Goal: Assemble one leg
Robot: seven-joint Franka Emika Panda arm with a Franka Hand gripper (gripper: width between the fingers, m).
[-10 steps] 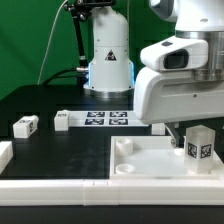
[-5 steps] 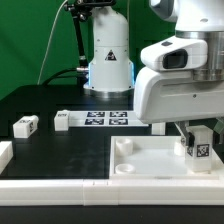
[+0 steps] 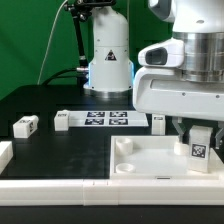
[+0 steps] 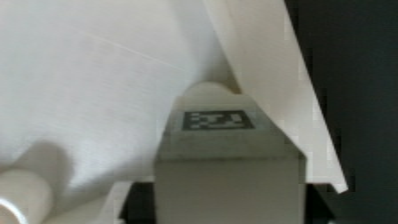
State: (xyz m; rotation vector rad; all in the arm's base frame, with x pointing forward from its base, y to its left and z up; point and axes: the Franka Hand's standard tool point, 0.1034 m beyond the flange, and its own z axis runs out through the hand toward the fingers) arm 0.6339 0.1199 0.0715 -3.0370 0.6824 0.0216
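1. While the arm's white housing fills the upper part of the exterior view's right, the hand (image 3: 199, 128) reaches down over the tray (image 3: 140, 160) and grips a leg (image 3: 200, 147).
2. That leg stands upright between the fingers, its tagged face turned to the camera, at the tray's corner on the exterior view's right.
3. Its lower end sits at or just above the tray floor; whether it touches cannot be told.
4. In the wrist view, the gripped leg (image 4: 222, 150) fills the middle, its tag visible, with white tray surfaces around it.
5. A second leg (image 3: 25, 125) lies on its side on the black tabletop (image 3: 70, 150), well apart, at the exterior view's left.
6. A third small white piece (image 3: 62, 119) lies near the marker board (image 3: 108, 119), just beside its end on the exterior view's left.
7. The marker board lies flat in front of the arm's base (image 3: 110, 60).
8. Another white part (image 3: 5, 155) pokes in at the left edge of the exterior view; too little shows to name it.
9. A white rail (image 3: 60, 187) runs along the near edge of the tabletop.
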